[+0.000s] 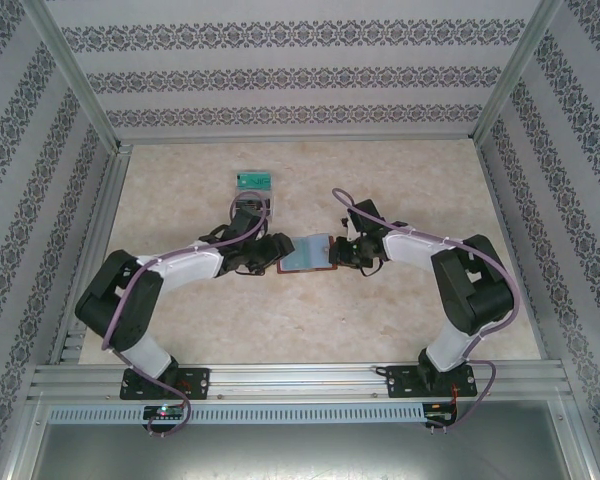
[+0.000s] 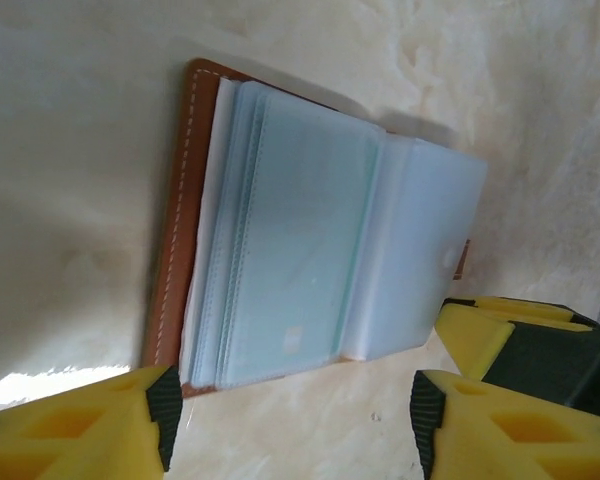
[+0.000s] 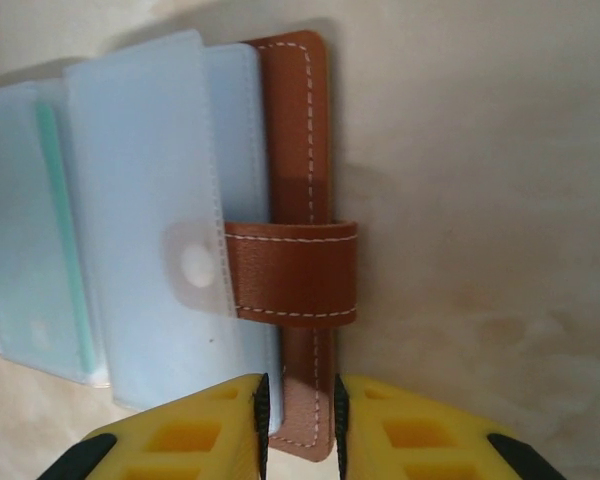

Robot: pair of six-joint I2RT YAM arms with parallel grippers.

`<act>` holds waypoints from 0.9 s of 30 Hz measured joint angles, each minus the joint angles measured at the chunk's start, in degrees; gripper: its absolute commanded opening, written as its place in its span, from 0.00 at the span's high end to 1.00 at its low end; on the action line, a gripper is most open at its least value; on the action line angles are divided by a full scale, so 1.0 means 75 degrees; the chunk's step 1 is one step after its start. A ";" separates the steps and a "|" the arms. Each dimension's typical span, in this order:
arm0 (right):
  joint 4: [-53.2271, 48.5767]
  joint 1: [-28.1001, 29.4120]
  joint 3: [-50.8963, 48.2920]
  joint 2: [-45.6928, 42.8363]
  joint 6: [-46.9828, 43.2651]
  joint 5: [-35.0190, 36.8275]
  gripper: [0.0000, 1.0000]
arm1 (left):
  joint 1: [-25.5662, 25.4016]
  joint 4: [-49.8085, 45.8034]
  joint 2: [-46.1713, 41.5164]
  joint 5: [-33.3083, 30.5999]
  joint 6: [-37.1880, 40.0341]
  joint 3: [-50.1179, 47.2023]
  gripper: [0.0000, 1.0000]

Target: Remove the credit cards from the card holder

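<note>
Two hazards to log at this stage? — Operator

Two. Status first: card holder (image 1: 308, 252) lying open and flat at the middle of the table (image 1: 230, 330), between both arms. Left gripper (image 2: 295, 420) spread wide at the near edge of the clear sleeves (image 2: 310, 250), grasping nothing. Right gripper (image 3: 300, 425) with jaws nearly together astride the brown leather edge, just beside the strap (image 3: 295, 272); firm clamp not confirmable. — Technician

Hazard one? — Operator

Probable slide of the whole holder across the table if pulling a card against a weak right-side pinch. Verify the hold before extracting. — Technician

Hazard two? — Operator

Pinching a sleeve instead of the teal card edge (image 3: 65, 250) (thin, glossy, stacked plastic; likely hard to separate). Possible result: sleeves lifted or creased, card left inside. Aim at the card edge alone. — Technician
</note>
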 measured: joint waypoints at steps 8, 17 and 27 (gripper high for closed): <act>0.0003 0.0064 0.0000 0.0085 -0.0029 0.0061 0.77 | -0.0087 0.0122 0.0507 0.0082 0.0000 0.0478 0.36; 0.0009 0.0064 0.0000 0.0149 -0.0026 0.0061 0.78 | -0.0090 0.0140 0.0915 0.0076 0.0006 0.0533 0.37; 0.0017 0.0064 0.0000 0.0172 -0.0026 0.0061 0.78 | -0.0093 0.0382 0.1078 0.0303 0.0003 0.0644 0.38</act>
